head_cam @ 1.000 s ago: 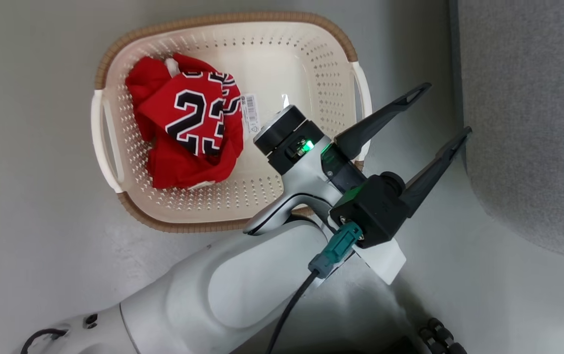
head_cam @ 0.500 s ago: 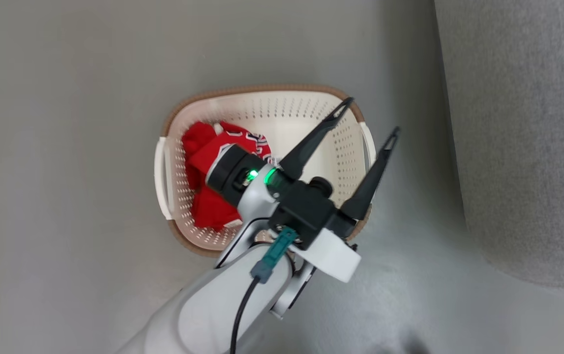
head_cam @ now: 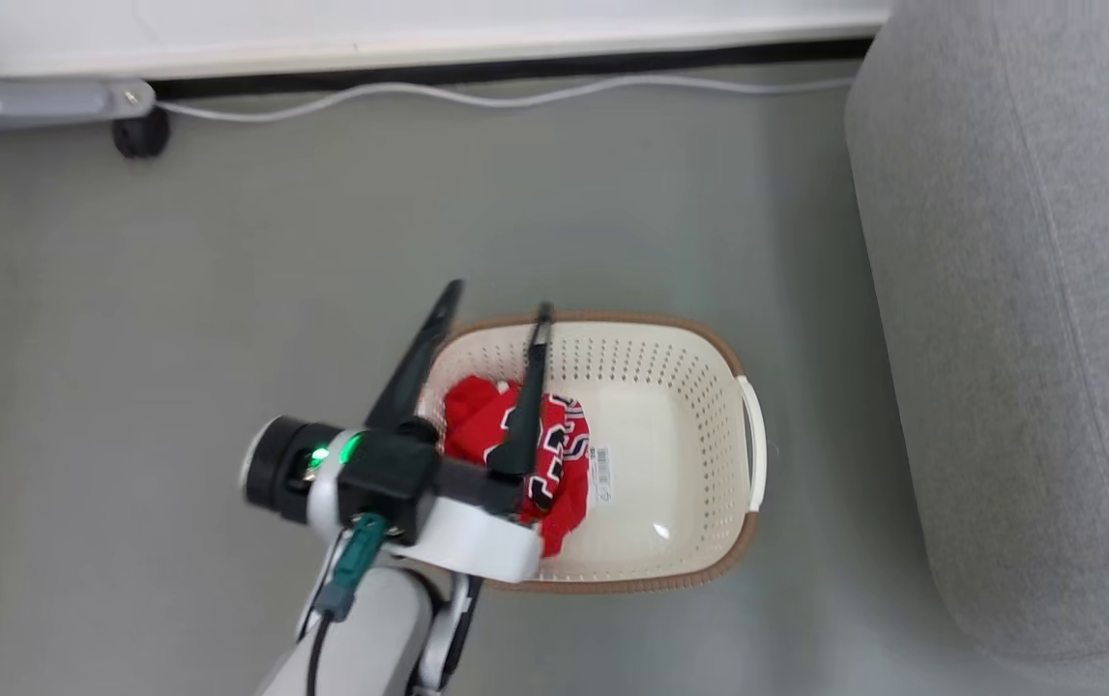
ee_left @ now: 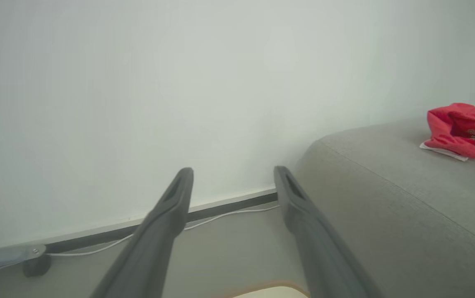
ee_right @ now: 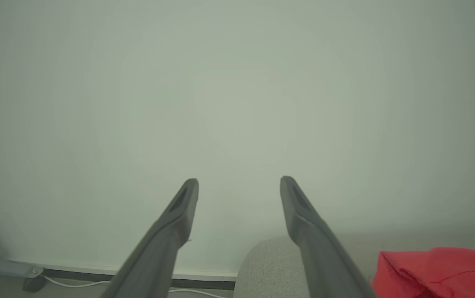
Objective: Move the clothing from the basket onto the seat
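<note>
Floor [head_cam: 177, 338]: grey, smooth and level. At far left a grey frame foot [head_cam: 42, 97] with a black caster [head_cam: 136, 135] stands by the white wall [head_cam: 419, 29]. A white cable [head_cam: 515, 97] runs rightward along the dark skirting.

Left gripper [head_cam: 498, 302]: hangs over the left part of the basket [head_cam: 612, 317], fingers spread apart, nothing between them, tips pointing toward the wall.

Clothing [head_cam: 477, 425]: bunched in the basket's left half and partly hidden by one finger. A paper label [head_cam: 600, 476] shows on the bare bottom to its right.

Seat [head_cam: 1018, 338]: grey fabric, standing to the right of the basket with a strip of floor between them.

Left wrist view: the left gripper [ee_left: 233, 171] faces the wall, and a red garment [ee_left: 463, 130] lies on the seat [ee_left: 386, 186] at right.

Right wrist view: the right gripper [ee_right: 239, 182] has its fingers apart and holds nothing. It faces the wall, with the seat's rounded end [ee_right: 266, 269] below it.

Change in the head view since a second ago: the camera has risen, so the wall, cable and caster now appear and the basket shows smaller. The left gripper was then at the basket's right rim, angled toward the seat; it has swung across to the left half. The clothing lies as before.
</note>
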Robot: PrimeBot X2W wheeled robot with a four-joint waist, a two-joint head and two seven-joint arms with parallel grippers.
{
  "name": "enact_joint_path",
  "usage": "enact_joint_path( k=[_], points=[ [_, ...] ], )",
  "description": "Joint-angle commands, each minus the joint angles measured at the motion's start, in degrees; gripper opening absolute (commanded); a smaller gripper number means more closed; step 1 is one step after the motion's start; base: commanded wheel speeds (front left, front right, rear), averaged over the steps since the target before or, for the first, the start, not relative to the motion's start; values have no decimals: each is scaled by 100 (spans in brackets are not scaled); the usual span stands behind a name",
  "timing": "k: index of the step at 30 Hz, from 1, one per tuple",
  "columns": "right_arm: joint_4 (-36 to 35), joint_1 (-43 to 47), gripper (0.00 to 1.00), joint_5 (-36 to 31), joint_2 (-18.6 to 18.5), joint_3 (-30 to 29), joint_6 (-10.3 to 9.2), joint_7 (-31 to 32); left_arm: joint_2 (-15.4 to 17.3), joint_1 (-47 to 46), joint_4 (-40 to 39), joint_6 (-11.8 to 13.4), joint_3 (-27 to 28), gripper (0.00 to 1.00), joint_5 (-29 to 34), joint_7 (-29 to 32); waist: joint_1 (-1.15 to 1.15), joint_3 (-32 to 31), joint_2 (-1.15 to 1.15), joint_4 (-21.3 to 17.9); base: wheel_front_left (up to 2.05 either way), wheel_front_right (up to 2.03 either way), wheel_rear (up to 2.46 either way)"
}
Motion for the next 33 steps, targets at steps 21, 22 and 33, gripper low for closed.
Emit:
enact_joint_path(
  k=[21, 22, 33],
  points=[
    [-120, 1677, 100, -910, 1241, 585, 17, -28, 23, 2004, -461, -244, 2094, 100, 495, -28, 0, -1587, 0, 369, 0, 0, 0],
    [-112, 1737, 100, -933, 1301, 572, 17, -28, 22, 2067, -466, -249, 2122, 100, 505, -28, 0, -1608, 0, 372, 0, 0, 0],
    [40, 2238, 100, -1095, 1692, 525, 17, -28, 20, 2459, -493, -113, 2153, 100, 376, -28, 0, -1743, 0, 372, 0, 0, 0]
  ],
)
